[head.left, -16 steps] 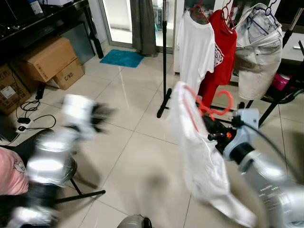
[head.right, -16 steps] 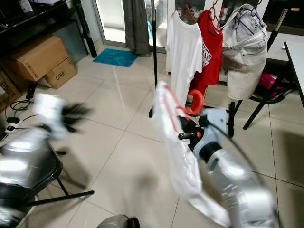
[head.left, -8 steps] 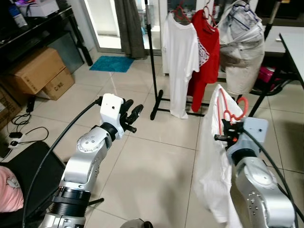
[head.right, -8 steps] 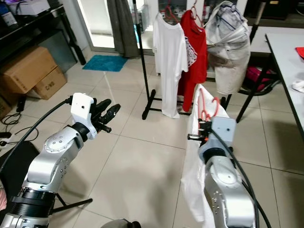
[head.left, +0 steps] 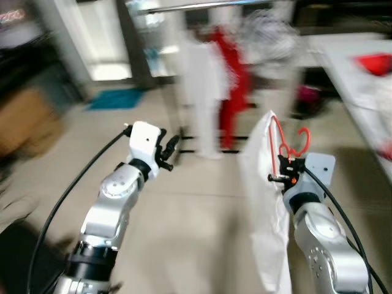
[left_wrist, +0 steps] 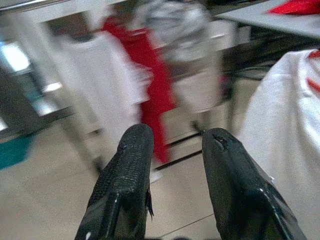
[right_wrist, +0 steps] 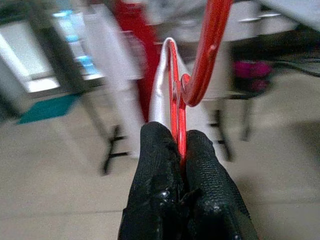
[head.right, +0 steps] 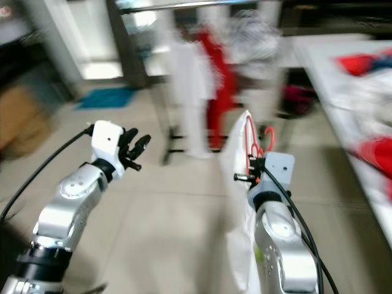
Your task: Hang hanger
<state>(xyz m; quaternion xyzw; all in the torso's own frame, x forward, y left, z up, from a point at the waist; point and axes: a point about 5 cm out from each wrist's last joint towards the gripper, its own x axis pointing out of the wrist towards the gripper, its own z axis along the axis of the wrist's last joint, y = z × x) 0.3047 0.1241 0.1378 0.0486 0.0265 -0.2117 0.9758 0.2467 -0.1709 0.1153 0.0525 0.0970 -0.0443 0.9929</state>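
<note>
Room: blurred tiled floor [head.left: 202, 214], with a metal clothes rail [head.left: 202, 6] far ahead carrying a white shirt [head.left: 199, 73] and a red garment [head.left: 229, 73].
Left gripper [left_wrist: 172, 150]: raised at left, fingers apart, empty.
Right gripper [right_wrist: 177, 150]: clamped on the red wire hanger [right_wrist: 200, 75], hook uppermost.
Load: white cloth [head.left: 263, 184] draped below.
Key relation: rail lies ahead and above; right arm is nearer.

No legible text, labels or numbers; background heavily motion-blurred
</note>
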